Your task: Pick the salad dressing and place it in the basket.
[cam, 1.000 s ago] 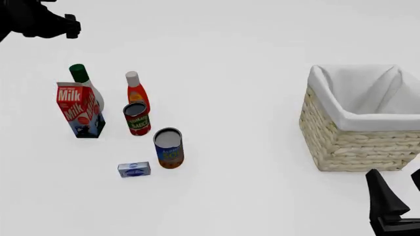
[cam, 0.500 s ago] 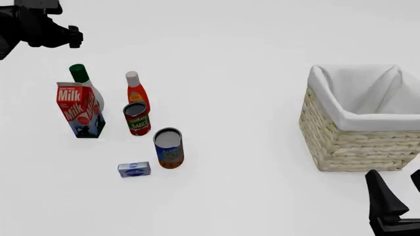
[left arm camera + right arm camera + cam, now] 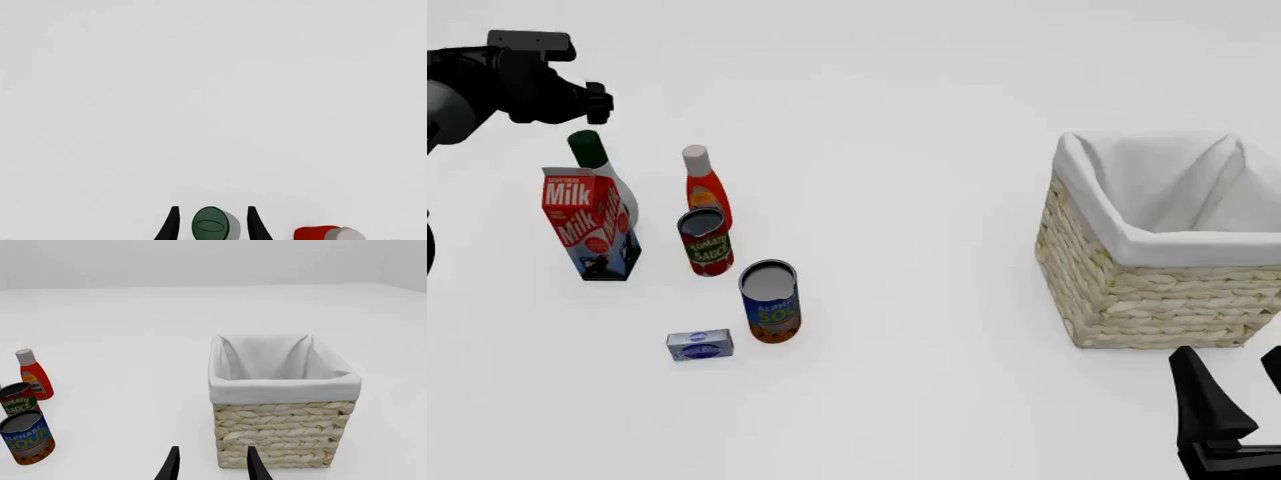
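Salad dressing [image 3: 597,165] stands upright at the far left of the grocery cluster, well apart from the basket [image 3: 1121,290], which sits far off to its right. Left gripper [image 3: 210,226] hovers above the bottle with its fingers spread; in the left wrist view the green cap sits between the two fingertips, nothing clamped yet. Main risk, as I judge it: the milk carton [image 3: 585,222] stands directly in front of the bottle, touching or nearly so, and hides most of its body, so a low descent could catch the carton with a finger and topple it or the bottle. The tapered neck offers little to grip; a pinch on the cap alone may let the bottle swing or slip. Just right of the dressing is the orange-red bottle [image 3: 705,188], with a sauce can [image 3: 706,241] in front of that; a wide sweep toward the basket could clip either. Farther out from the dressing: a soup can [image 3: 770,301] and a small blue box [image 3: 699,345]. Right gripper [image 3: 210,465] idles near the basket, fingers apart, holding nothing.
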You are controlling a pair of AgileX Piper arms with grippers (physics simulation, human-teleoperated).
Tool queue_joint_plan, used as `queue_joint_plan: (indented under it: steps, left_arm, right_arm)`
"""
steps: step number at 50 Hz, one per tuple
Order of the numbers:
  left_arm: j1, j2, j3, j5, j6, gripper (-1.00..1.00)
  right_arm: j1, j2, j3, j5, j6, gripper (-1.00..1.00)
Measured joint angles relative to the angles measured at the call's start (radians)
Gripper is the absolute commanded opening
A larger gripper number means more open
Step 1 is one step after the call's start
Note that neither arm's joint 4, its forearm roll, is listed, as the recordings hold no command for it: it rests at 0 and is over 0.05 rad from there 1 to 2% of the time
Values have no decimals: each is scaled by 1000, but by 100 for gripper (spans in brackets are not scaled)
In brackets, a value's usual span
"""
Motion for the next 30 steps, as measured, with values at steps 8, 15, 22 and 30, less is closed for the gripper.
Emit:
queue_joint_plan:
  steps: [8, 15, 22, 30]
  left_arm:
    - [0, 4, 27, -17, 3, 100]
    - [0, 2, 50, -31, 4, 100]
    - [0, 0, 73, -45, 4, 100]
    - [-2, -2, 96, -58, 1, 100]
  right_arm:
    - [2, 0, 0, 3, 1, 100]
    - [3, 0, 0, 4, 1, 100]
    - [6, 0, 0, 5, 0, 100]
    - [11, 0, 0, 6, -2, 100]
